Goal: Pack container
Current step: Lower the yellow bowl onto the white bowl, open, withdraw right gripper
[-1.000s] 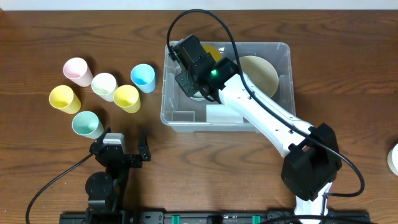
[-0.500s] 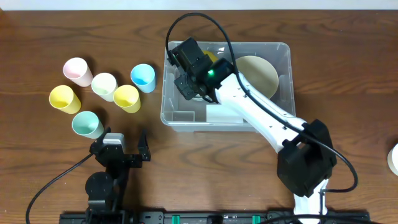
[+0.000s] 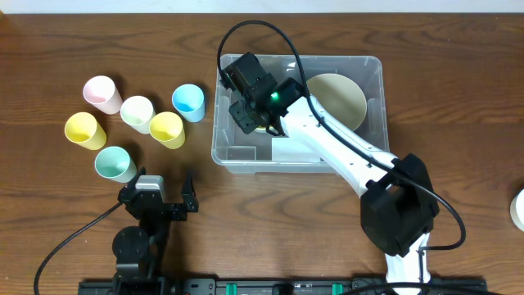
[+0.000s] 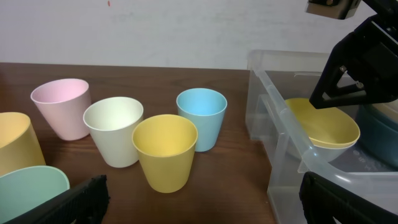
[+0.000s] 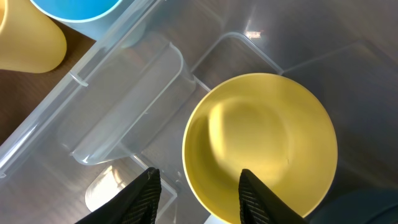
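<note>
The clear plastic container (image 3: 372, 70) stands at mid-table, its near wall showing in the left wrist view (image 4: 273, 143). My right gripper (image 3: 250, 115) hangs inside its left half. A yellow bowl (image 5: 261, 140) lies mouth-up just below the right gripper (image 5: 200, 186). One finger is outside the bowl's rim and the other over its inside, with the jaws apart and not pinching it. From the left wrist the bowl (image 4: 323, 121) looks tilted inside the bin. My left gripper (image 3: 160, 199) stands open over bare table near the front.
A beige plate (image 3: 340, 94), a dark blue dish (image 4: 379, 124) and a white label (image 3: 295, 152) are in the container. Left of it stand pink (image 3: 100, 93), white (image 3: 137, 111), blue (image 3: 187, 102), mint (image 3: 114, 164) and two yellow cups (image 3: 167, 129) (image 3: 84, 129).
My right arm has moved slightly down inside the container, covering more of the yellow bowl from above. The left arm and the cups have not moved.
</note>
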### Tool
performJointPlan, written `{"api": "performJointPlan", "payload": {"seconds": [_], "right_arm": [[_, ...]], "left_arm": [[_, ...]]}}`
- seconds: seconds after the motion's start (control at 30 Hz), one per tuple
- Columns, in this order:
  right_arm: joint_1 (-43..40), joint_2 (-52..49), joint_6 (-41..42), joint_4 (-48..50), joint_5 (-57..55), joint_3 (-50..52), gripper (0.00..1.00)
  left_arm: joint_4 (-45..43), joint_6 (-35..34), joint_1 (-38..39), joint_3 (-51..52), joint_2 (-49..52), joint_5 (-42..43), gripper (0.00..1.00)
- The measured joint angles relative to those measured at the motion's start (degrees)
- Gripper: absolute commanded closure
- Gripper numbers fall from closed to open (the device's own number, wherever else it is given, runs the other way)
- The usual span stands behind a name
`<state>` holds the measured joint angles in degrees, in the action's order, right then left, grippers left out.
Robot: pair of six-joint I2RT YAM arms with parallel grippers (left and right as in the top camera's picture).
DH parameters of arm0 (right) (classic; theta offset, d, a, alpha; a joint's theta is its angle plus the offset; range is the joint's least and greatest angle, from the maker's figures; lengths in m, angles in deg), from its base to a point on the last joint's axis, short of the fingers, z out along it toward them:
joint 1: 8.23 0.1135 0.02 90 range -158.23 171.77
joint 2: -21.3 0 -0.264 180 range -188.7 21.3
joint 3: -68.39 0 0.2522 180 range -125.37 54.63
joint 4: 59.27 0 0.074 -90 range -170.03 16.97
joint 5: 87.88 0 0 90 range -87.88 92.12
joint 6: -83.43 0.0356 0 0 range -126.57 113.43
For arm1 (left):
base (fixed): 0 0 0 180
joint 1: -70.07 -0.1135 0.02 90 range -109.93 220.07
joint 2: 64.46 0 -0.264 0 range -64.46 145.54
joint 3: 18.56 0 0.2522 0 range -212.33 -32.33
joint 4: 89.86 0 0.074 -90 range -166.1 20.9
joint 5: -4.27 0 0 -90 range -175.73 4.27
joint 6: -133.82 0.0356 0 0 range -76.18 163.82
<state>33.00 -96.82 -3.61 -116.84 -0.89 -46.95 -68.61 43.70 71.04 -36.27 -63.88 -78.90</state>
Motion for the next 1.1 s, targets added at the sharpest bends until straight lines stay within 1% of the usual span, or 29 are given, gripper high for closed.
{"api": "performJointPlan", "payload": {"seconds": [0.17,0.33,0.43,0.5,0.63,0.7,0.73,0.93,1.1], "right_arm": [[0.00,0.00,0.00,-0.72,-0.02,-0.09,0.57],[-0.35,1.40,0.24,-6.38,-1.44,-2.40,0.55],[-2.38,5.51,1.33,-11.04,-2.71,-4.24,0.56],[-5.40,9.33,2.84,-14.36,-3.26,-5.01,0.57],[-15.02,16.31,7.10,-21.29,-4.22,-6.56,0.61],[-21.31,18.75,9.88,-24.87,-4.68,-6.71,0.64],[-24.24,19.54,11.19,-26.40,-4.76,-6.71,0.64],[-43.06,20.74,18.71,-34.53,-4.48,-6.67,0.64],[-56.30,20.74,22.64,-39.23,-3.87,-6.38,0.61]], "left_arm": [[0.00,0.00,0.00,0.00,0.00,0.00,0.02],[0.00,0.00,0.00,0.00,0.00,0.00,0.02],[0.00,0.00,0.00,0.00,0.00,0.00,0.02],[0.02,0.00,0.00,0.00,0.00,0.00,0.02],[0.00,0.00,0.00,0.02,0.00,0.00,0.02],[0.00,0.00,0.00,0.00,0.00,0.00,0.02],[0.00,0.00,0.00,0.00,0.00,0.00,0.02],[0.00,0.00,0.00,0.00,0.00,0.00,0.02],[0.00,0.00,0.00,0.00,0.00,0.00,0.02]]}}
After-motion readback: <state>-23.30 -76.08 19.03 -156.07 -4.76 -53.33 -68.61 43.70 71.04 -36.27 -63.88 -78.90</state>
